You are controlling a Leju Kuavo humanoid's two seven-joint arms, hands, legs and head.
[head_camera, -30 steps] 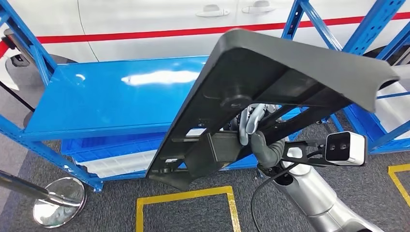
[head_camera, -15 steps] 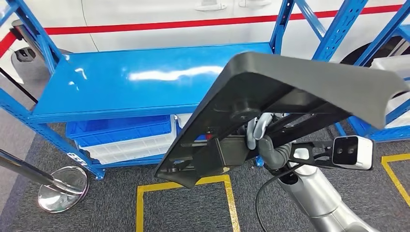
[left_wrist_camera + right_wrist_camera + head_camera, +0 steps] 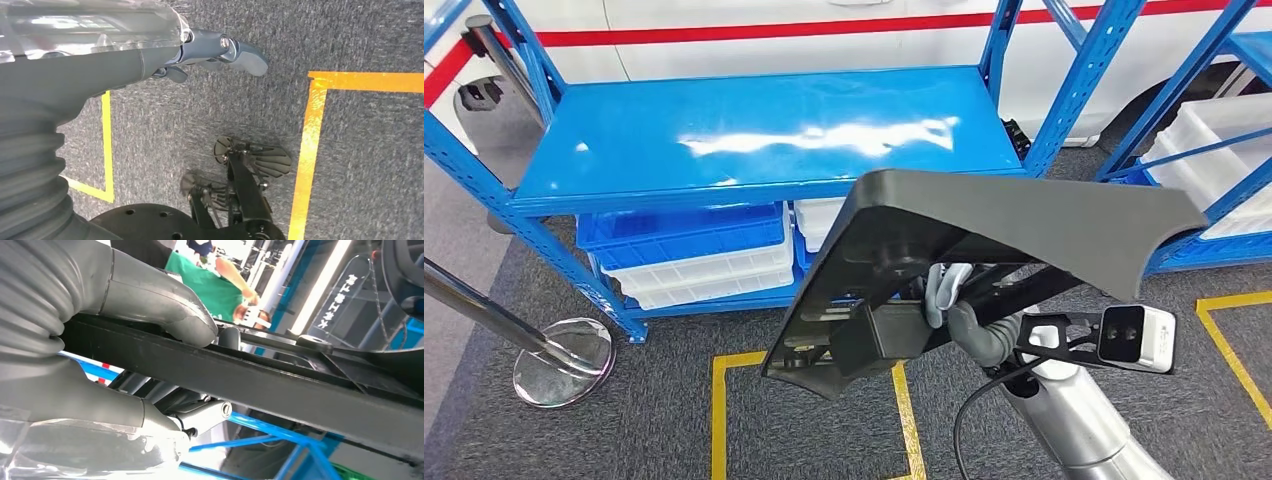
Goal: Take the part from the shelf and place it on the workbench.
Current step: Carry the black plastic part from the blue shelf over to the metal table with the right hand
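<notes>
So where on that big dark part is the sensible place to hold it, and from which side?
Probably the ribbed underside, from below. The dark part has a broad, smooth top face with nothing to wrap, while its underside carries bars and brackets. The right robot hand already grips one such bar, thumb on one side, fingers on the other. The part sits tilted, so a hold nearer its middle should balance it better.

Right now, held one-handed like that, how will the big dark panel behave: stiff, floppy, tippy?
Likely stiff: the dark plastic panel keeps its shape though the right hand holds it only by a bar on its ribbed underside. Probably tippy: most of it overhangs that grip. The grip may slip, since the thumb presses on a smooth narrow bar.
</notes>
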